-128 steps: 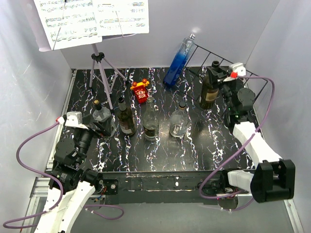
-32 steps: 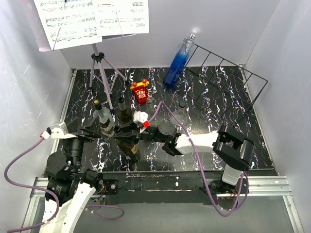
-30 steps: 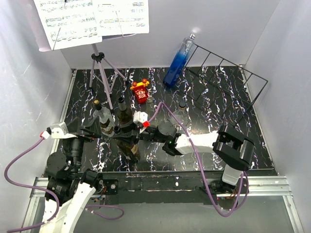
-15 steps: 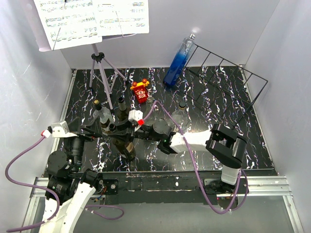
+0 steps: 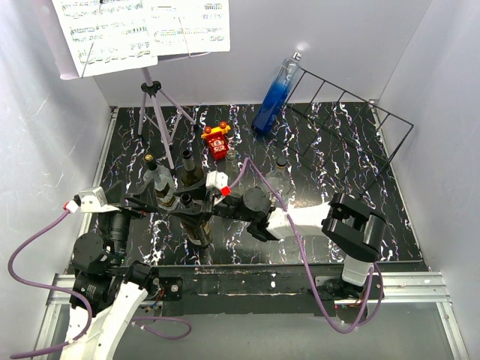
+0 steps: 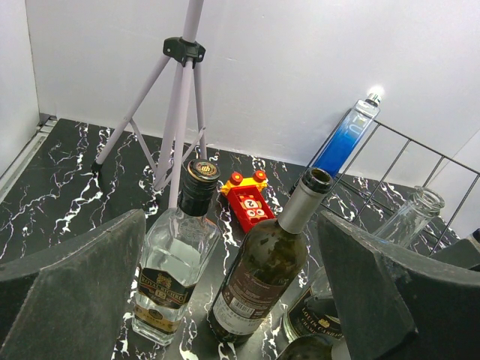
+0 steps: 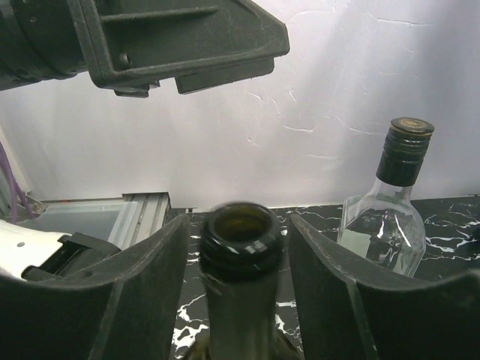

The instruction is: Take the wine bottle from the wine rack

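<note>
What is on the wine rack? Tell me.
Only a blue bottle leans on the wine rack, at its left end. The thin wires cover nothing from above.

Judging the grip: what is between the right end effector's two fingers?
The wine bottle's open neck stands there, shown in the right wrist view.

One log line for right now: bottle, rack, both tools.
dark wine bottle: off wine rack, standing | right tool: open around its neck | left tool: open, empty
</note>
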`<state>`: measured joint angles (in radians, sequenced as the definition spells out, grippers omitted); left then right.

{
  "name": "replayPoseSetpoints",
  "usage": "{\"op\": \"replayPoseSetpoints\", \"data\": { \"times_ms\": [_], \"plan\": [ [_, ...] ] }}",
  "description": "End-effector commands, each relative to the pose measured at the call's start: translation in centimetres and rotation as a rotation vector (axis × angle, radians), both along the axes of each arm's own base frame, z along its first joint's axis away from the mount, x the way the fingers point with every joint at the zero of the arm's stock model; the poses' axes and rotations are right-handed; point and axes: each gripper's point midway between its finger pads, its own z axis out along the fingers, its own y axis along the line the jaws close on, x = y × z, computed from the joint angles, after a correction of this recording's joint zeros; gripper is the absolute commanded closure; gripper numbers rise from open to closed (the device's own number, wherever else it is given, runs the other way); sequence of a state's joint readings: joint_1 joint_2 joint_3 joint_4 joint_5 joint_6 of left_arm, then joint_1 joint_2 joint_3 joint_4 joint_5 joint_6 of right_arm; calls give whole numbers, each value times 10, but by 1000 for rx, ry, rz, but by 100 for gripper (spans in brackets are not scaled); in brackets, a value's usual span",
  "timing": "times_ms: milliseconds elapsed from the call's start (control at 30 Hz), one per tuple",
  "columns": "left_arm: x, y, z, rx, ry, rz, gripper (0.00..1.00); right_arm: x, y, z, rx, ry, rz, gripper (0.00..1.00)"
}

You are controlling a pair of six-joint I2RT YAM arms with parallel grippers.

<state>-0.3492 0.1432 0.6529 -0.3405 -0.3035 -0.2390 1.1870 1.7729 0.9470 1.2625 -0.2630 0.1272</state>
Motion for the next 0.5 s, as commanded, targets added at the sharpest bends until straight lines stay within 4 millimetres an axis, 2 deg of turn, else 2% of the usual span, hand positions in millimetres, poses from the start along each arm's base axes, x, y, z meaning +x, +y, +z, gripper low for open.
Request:
{"op": "replayPoseSetpoints", "data": {
  "times_ms": [0, 167, 400, 467],
  "plan": [
    [4, -3, -6, 12, 26, -11, 2, -10, -31, 79, 285, -111, -26, 36],
    [4, -4, -6, 13, 27, -12, 2, -9, -36, 85, 297, -106, -39, 28],
    [4, -5, -7, 14, 28, -17, 2, -10, -52, 108, 337, -104, -62, 19],
    [4, -5, -6, 15, 26, -21, 2, -9, -52, 109, 312, -99, -71, 18]
  ]
}}
